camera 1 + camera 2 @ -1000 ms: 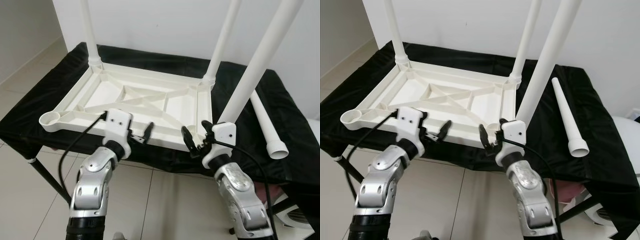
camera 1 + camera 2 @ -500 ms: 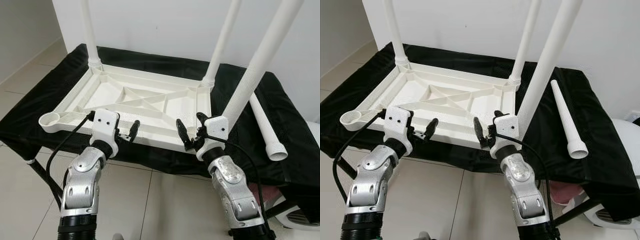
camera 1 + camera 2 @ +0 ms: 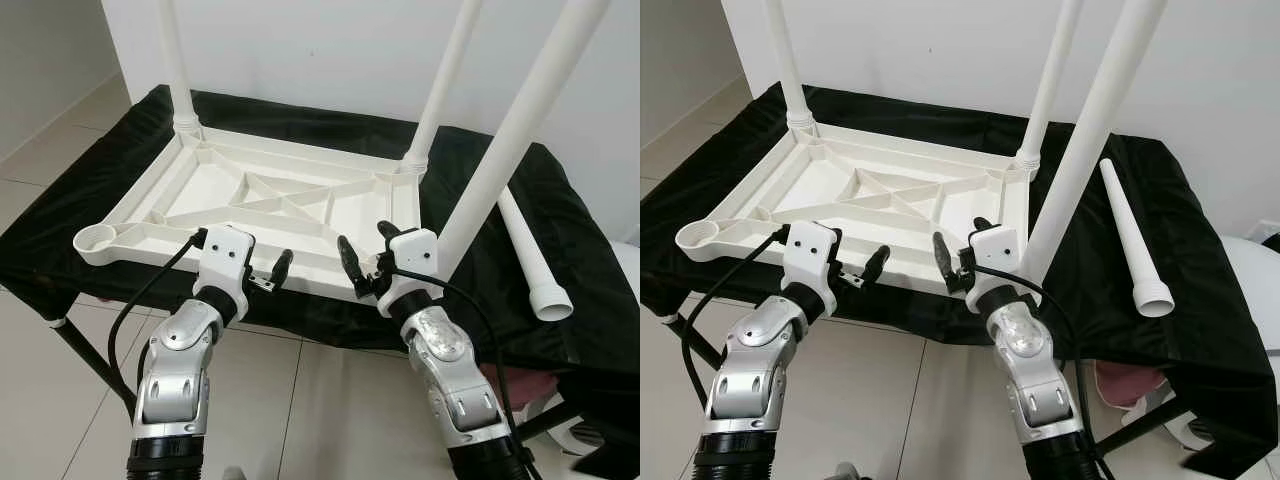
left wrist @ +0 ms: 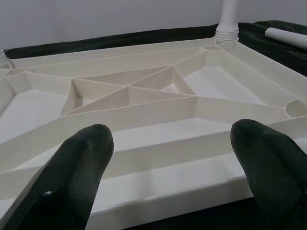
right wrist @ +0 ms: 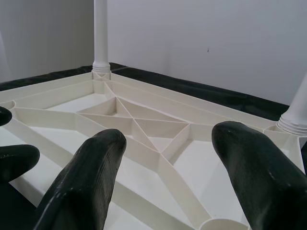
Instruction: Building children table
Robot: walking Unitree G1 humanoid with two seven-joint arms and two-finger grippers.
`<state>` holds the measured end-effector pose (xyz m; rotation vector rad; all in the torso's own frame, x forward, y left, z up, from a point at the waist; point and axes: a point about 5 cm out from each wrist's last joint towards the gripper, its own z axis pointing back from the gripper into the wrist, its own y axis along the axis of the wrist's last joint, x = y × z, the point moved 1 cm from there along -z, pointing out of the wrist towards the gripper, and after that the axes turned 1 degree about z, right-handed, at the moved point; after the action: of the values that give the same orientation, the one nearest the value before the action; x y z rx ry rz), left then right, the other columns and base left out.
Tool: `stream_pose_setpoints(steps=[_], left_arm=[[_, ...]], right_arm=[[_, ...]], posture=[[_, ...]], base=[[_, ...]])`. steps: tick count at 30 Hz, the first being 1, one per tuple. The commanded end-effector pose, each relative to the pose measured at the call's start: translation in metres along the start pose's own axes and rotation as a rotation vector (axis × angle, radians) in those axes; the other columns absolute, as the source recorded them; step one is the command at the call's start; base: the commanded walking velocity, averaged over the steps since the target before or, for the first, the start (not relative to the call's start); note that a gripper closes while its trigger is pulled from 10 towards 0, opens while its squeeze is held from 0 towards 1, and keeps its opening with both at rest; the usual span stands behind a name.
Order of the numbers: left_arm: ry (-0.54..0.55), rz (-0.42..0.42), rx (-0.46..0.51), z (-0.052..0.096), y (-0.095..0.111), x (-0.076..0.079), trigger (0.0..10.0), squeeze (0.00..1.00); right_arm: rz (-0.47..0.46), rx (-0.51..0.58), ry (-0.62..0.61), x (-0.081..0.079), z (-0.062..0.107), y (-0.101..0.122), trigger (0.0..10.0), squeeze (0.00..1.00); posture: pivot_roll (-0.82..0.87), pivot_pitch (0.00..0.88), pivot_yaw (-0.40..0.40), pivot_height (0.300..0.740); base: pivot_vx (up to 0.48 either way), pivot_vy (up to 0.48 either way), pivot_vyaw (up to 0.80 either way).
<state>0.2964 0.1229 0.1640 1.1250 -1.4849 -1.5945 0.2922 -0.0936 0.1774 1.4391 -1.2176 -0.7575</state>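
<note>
Both claws, left claw (image 3: 272, 276) and right claw (image 3: 362, 262), sit spread wide and empty at the near edge of the upside-down white plastic tabletop (image 3: 262, 196) on the black-draped counter (image 3: 90, 190). Bumping it could topple the three standing legs; the loose white leg (image 3: 533, 255) might roll off.

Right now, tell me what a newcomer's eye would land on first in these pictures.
The upside-down white tabletop lies on a black-draped bench, three white legs rising from its corners; the near-left socket has none. A loose fourth leg lies on the cloth to the right. The left gripper and right gripper, both open, hover at the tabletop's near edge.
</note>
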Motion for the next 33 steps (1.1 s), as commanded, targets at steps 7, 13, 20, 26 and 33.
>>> stream_pose_setpoints(steps=[7, 13, 20, 26, 33], left_arm=[[0.231, -0.014, 0.013, -0.0010, 0.0031, -0.0117, 10.0, 0.00], [0.229, -0.015, 0.014, -0.0008, 0.0037, -0.0111, 10.0, 0.00], [0.226, -0.018, 0.016, -0.0013, 0.0036, -0.0102, 10.0, 0.00], [0.223, -0.019, 0.017, -0.0014, 0.0039, -0.0089, 10.0, 0.00], [0.227, -0.019, 0.016, -0.0018, 0.0032, -0.0077, 10.0, 0.00]], right_arm=[[0.001, -0.003, -0.006, 0.0008, -0.0001, -0.0035, 10.0, 0.00], [0.002, 0.000, -0.010, 0.0011, -0.0007, -0.0041, 10.0, 0.00], [0.001, 0.001, -0.014, 0.0011, -0.0004, -0.0049, 10.0, 0.00], [0.000, 0.000, -0.016, 0.0017, 0.0002, -0.0055, 10.0, 0.00], [0.003, -0.002, -0.017, 0.0023, 0.0009, -0.0061, 10.0, 0.00]], posture=[[0.06, 0.035, -0.048, 0.740], [0.06, 0.034, -0.047, 0.740], [0.07, 0.034, -0.045, 0.740], [0.06, 0.037, -0.045, 0.740], [0.06, 0.039, -0.046, 0.740]], base=[[0.000, 0.376, 0.00], [0.000, 0.345, 0.00], [0.000, 0.322, 0.00], [0.000, 0.314, 0.00], [0.000, 0.295, 0.00]])
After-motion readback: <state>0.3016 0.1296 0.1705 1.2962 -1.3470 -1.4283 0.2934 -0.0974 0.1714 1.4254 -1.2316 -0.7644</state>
